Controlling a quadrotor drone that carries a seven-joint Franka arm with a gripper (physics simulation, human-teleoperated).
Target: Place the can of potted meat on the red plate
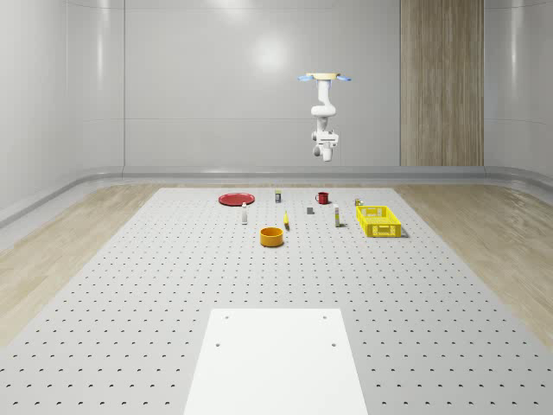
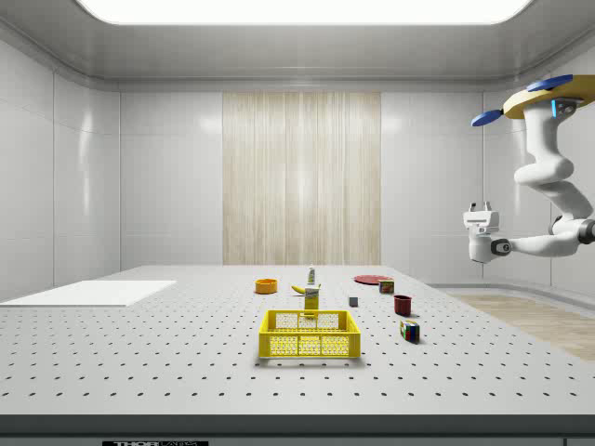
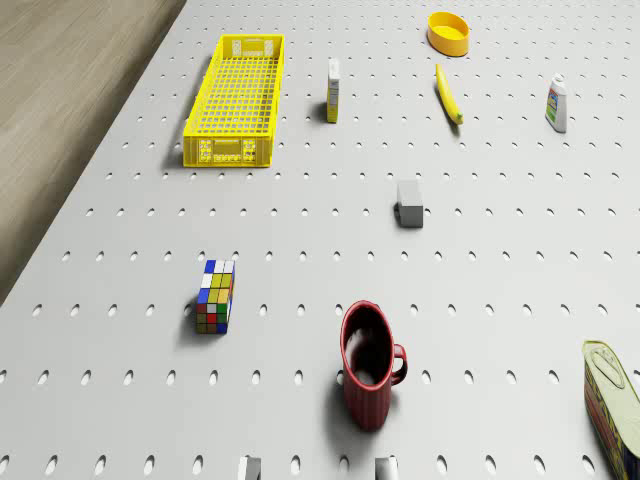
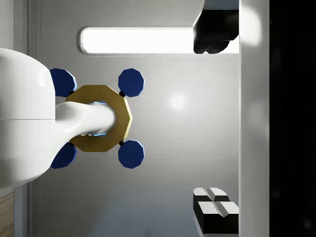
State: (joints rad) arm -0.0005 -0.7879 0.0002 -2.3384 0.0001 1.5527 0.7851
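**Worktop** [image 1: 130, 303]: broad and perforated. The objects sit in a loose band toward the edge that is far in the whole-scene view. The near half is open, and there is clear air above everything.

**Drone** [image 1: 325, 78]: hovering high above that far edge, roughly over the red mug [image 1: 322, 198]. The arm hangs folded beneath it.

**Yellow basket** [image 1: 380, 221]: towards the whole-scene view's right, well apart from the working line. It is judged no obstacle.

**Red plate** [image 1: 236, 199]: near the far edge, towards the whole-scene view's left. It is bare, with free worktop around its rim.

**Can of potted meat** [image 1: 278, 196]: standing on the worktop near the far edge, between plate and mug and touching neither. The drone view confirms a gap to the mug.

**Gripper** [image 2: 481, 212]: well above the worktop and turned upward, since the wrist view looks at the drone's underside. Its fingers [image 4: 215, 212] stand wide apart and hold nothing.

**Step in hand (judgement):** approach to the can.
- Swing the wrist to face down before descending.
- Centre over the can and come straight down, which keeps clear of the mug.
- Close across the can's narrower faces.
- Carry it low along the far edge to the plate. That path looks unobstructed.
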